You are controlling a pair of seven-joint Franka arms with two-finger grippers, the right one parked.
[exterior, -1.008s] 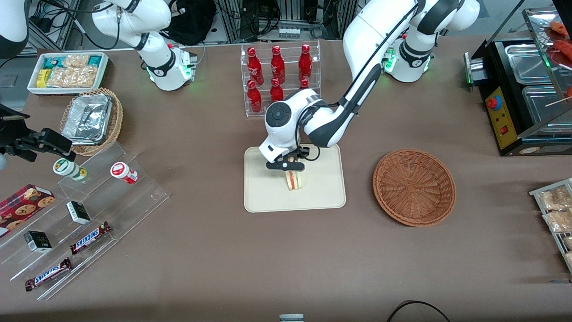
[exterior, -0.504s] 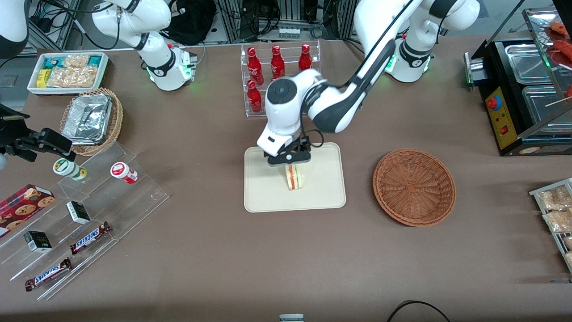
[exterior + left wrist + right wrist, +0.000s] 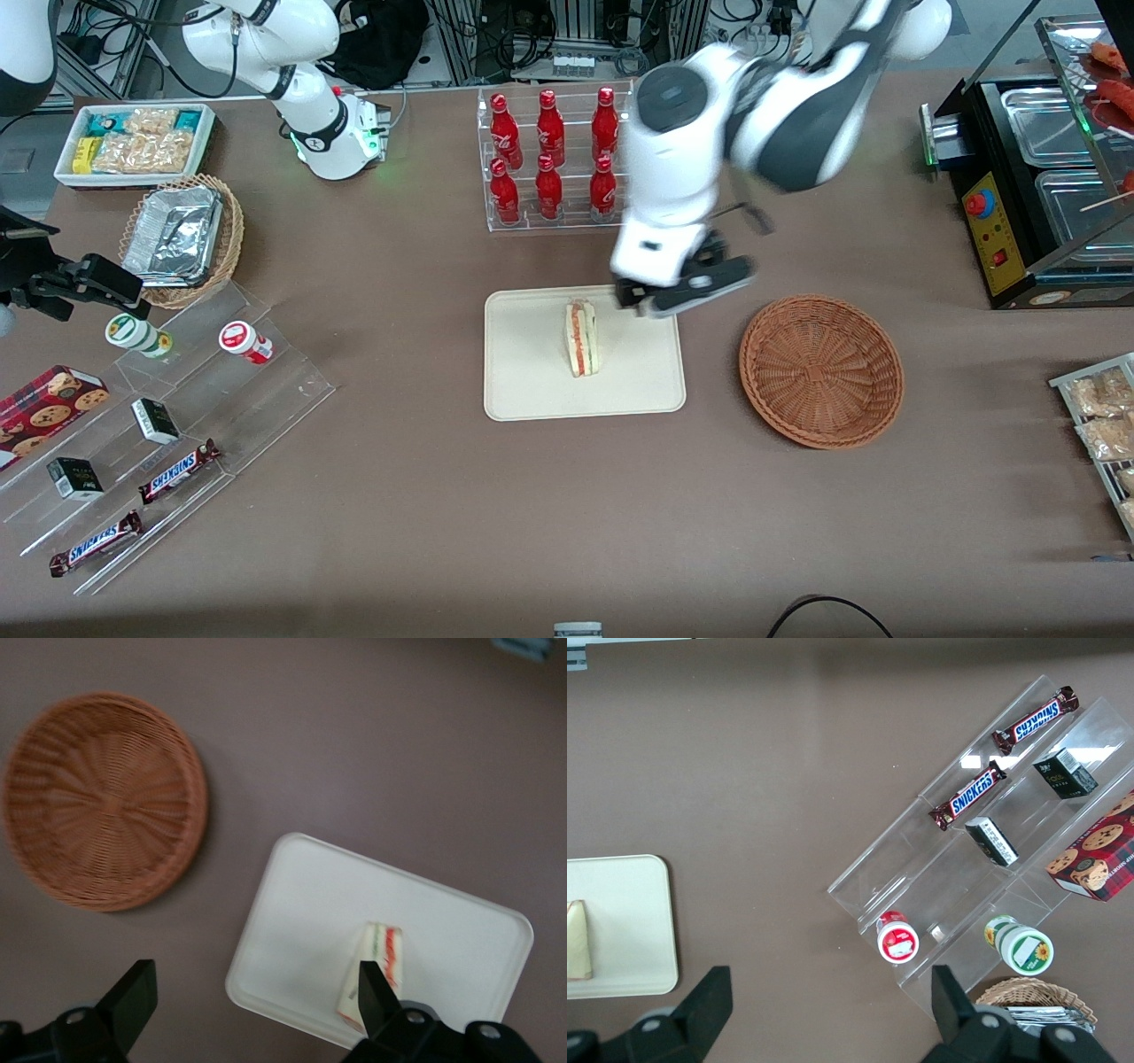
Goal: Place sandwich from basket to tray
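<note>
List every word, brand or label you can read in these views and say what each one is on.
"SNICKERS": on the two chocolate bars lying on the clear acrylic steps.
Red bottles: white script, too small to read.
Small dark boxes, two capped jars, cookie box: print too small to read.
The sandwich, tray and basket carry no text.
The open hand hangs above the tray's edge nearest the basket.

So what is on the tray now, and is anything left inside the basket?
Only the sandwich stands on the tray. The basket holds nothing. The open claw hangs above the tray's edge, empty.
</note>
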